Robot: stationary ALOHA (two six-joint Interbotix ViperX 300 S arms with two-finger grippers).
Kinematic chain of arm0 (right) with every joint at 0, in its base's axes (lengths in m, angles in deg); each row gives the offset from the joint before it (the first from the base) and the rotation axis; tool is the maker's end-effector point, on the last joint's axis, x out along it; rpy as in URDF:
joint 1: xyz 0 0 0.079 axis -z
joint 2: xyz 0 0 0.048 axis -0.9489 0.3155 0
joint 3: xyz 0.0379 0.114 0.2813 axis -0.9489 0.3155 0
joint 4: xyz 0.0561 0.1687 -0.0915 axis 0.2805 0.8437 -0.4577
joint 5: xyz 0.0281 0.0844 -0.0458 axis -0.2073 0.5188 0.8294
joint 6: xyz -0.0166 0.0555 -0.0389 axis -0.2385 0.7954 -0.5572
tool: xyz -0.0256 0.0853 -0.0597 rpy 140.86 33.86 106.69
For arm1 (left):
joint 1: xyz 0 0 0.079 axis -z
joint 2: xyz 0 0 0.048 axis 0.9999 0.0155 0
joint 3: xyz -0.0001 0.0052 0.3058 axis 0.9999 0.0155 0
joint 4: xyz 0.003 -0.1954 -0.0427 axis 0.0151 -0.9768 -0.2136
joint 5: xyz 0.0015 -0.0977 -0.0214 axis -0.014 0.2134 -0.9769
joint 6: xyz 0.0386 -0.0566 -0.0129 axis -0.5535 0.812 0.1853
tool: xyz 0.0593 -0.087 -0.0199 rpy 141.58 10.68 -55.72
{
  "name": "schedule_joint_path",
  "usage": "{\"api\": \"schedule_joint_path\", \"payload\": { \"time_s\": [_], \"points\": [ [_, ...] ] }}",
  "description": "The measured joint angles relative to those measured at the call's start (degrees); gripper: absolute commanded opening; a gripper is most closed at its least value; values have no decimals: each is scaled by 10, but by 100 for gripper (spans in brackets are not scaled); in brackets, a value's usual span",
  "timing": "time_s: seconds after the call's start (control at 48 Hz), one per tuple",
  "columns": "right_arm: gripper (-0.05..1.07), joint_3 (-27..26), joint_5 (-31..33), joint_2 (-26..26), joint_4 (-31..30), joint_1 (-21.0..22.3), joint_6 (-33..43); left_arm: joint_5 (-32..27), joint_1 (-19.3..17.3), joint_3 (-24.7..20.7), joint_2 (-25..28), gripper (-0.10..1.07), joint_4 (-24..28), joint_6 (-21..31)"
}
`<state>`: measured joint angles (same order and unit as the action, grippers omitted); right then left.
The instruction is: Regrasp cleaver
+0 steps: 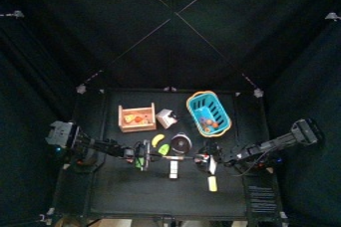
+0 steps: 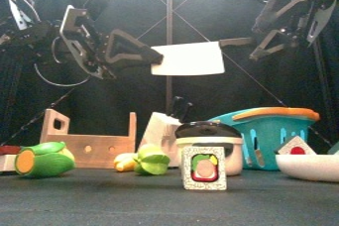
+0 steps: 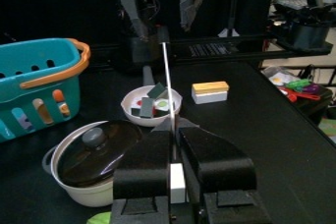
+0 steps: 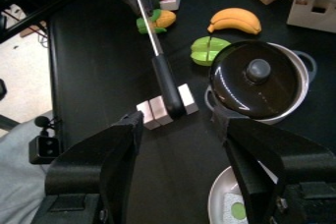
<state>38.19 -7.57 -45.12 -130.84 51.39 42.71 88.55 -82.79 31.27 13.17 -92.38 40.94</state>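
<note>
Sushi (image 2: 203, 168) sits nearest you on the surface (image 2: 169, 205). Your left claw (image 3: 175, 135) pinches the cleaver (image 2: 188, 60) by its blade, blade raised mid-air above the pot (image 2: 208, 143). Your right claw (image 4: 184, 135) hangs spread beside it.

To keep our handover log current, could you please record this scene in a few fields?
cleaver: held in the air above the table, blade broadside to the front view
left gripper: jaws shut on one end of the cleaver
right gripper: jaws wide open, nothing between them
below: lidded pot, blue basket and toy food on the table
regrasp: not yet done; only the left gripper holds the cleaver
</note>
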Motion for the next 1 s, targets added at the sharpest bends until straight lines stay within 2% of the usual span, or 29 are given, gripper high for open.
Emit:
{"api": "schedule_joint_path", "payload": {
  "time_s": [0.146, 0.25, 0.438, 0.542, 0.646, 0.792, 0.917, 1.0],
  "points": [
    [91, -8, 0, -29, 69, 0, 0, 0, 3, 0, 0, 43, -4, 0],
    [91, -25, 4, -54, 146, 5, 1, -2, 4, -1, 0, 43, -4, -1],
    [91, -56, 47, -92, 310, 54, -3, -4, 4, 0, 0, 43, -4, -1],
    [91, -66, 95, -112, 347, 72, -14, -4, 4, 0, 0, 43, -4, 0],
    [91, -89, 160, -120, 387, 76, -57, -4, 4, 0, 0, 43, -4, -1],
    [91, -129, 223, -112, 447, 90, -163, -4, 4, 0, 0, 43, -4, -1],
    [91, -149, 238, -104, 490, 119, -260, -4, 4, 0, 0, 43, -4, -1],
    [91, -150, 238, -94, 495, 138, -330, -4, 4, 0, 0, 43, -4, -1]
  ]
}}
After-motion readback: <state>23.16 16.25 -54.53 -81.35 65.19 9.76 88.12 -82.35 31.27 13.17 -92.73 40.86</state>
